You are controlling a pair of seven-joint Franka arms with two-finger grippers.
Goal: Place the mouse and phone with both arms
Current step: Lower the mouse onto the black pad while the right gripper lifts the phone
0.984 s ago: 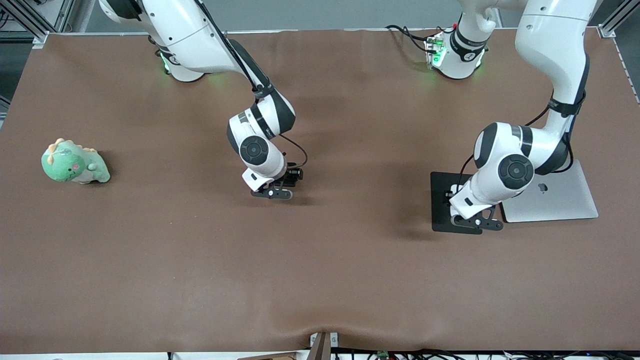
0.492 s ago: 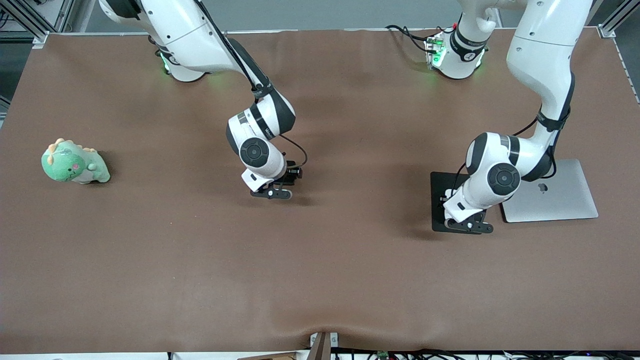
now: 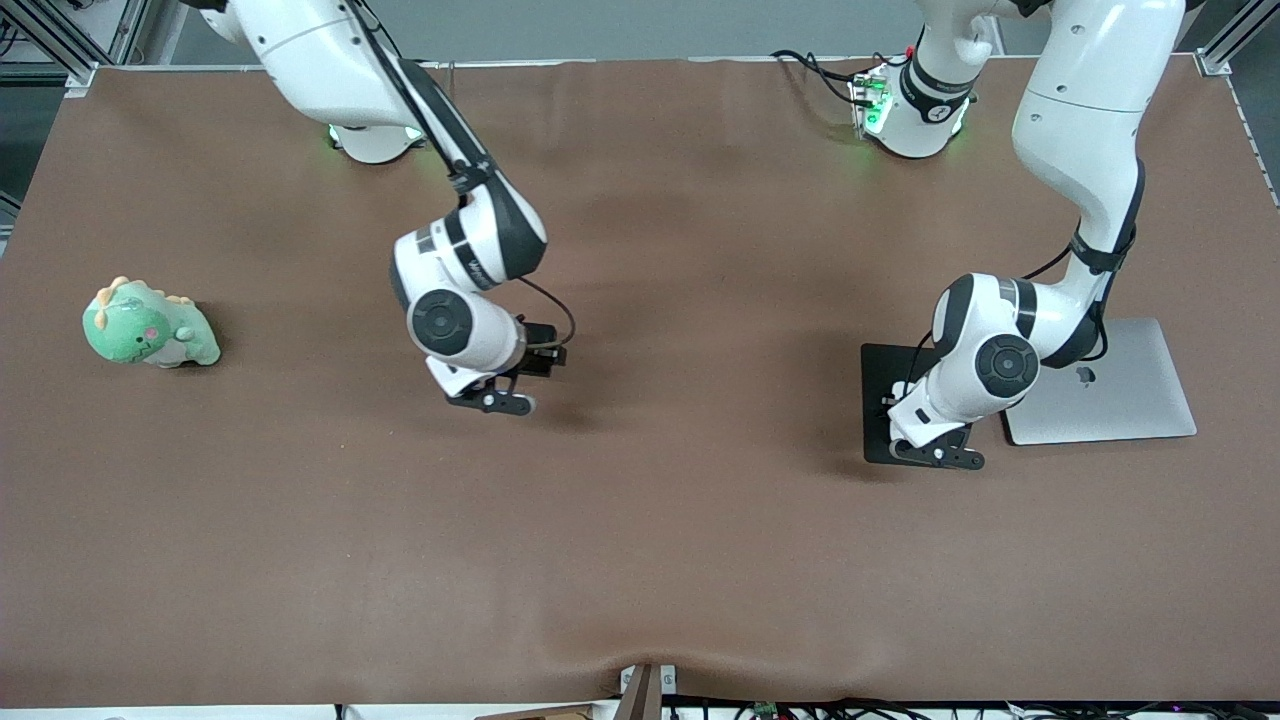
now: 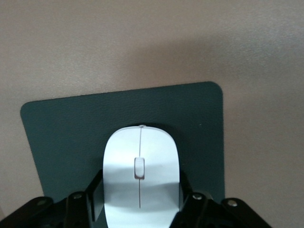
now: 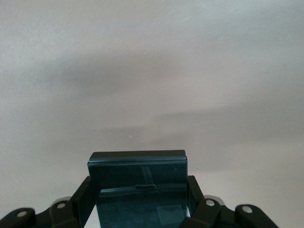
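My left gripper [image 3: 937, 455] is over the edge of the black mouse pad [image 3: 885, 385] that is nearer to the front camera. In the left wrist view it [image 4: 140, 195] is shut on the white mouse [image 4: 140, 166], a finger on each side, with the pad [image 4: 61, 137] under it. My right gripper [image 3: 492, 401] is over bare brown table near the middle. In the right wrist view it [image 5: 138, 202] is shut on the glossy black phone [image 5: 137, 173]. The hands hide both the mouse and the phone in the front view.
A closed silver laptop [image 3: 1110, 385] lies beside the mouse pad, toward the left arm's end of the table. A green dinosaur plush [image 3: 148, 325] sits at the right arm's end. The brown table cover [image 3: 640, 560] is smooth.
My right gripper has carried the phone toward the right arm's end of the table. My left gripper with the mouse has lowered toward the pad.
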